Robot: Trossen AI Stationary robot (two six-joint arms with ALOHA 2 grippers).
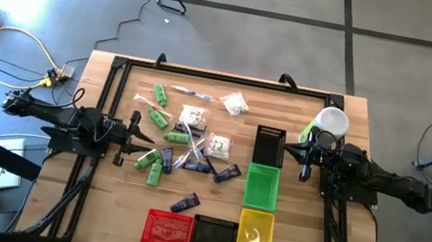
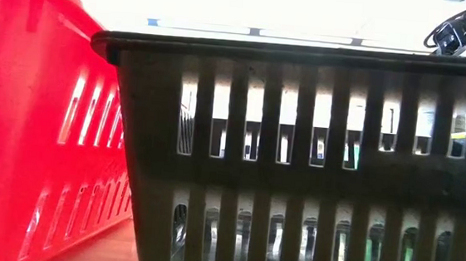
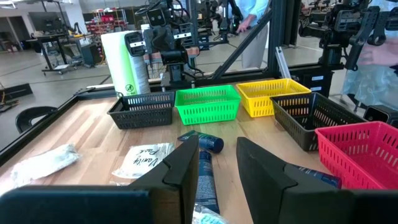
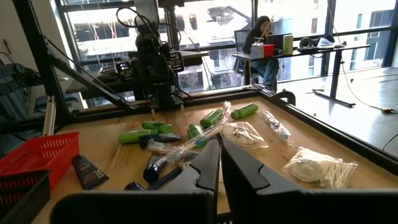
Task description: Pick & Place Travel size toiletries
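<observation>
We judge the step in hand to be the reach for a pick: our left hand (image 1: 139, 136) hovers at the nine o'clock edge of the worktop (image 1: 97, 198), its fingers narrowly parted and holding nothing, pointed at the toiletries (image 1: 187, 138) scattered from the centre out toward ten o'clock. In the left wrist view a navy tube (image 3: 205, 171) lies flat on the wood straight ahead of the gap between the fingers (image 3: 186, 165), with a white packet (image 3: 142, 160) just beside it and another wrapped packet (image 3: 43, 163) farther off. No item looks gripped yet. Our right hand (image 1: 307, 163) waits at three o'clock, fingers closed together and empty, beside the tall white and green roll. The baskets stand from two round to six o'clock: a black basket (image 1: 269, 145), a green basket (image 1: 261, 187) and a yellow basket (image 1: 256, 234) in a line, then a second black one (image 1: 213, 236) and a red basket (image 1: 167, 229) along the six o'clock edge. The yellow one seems to hold something pale; what it is we cannot tell. The next move, as we read it, calls for the left hand to lower over one single item, most likely the tube, with the fingers astride its narrow width, and to close without dragging in the neighbouring packet. Since the items lie crowded and overlapping, a clean approach from above matters more than speed.
</observation>
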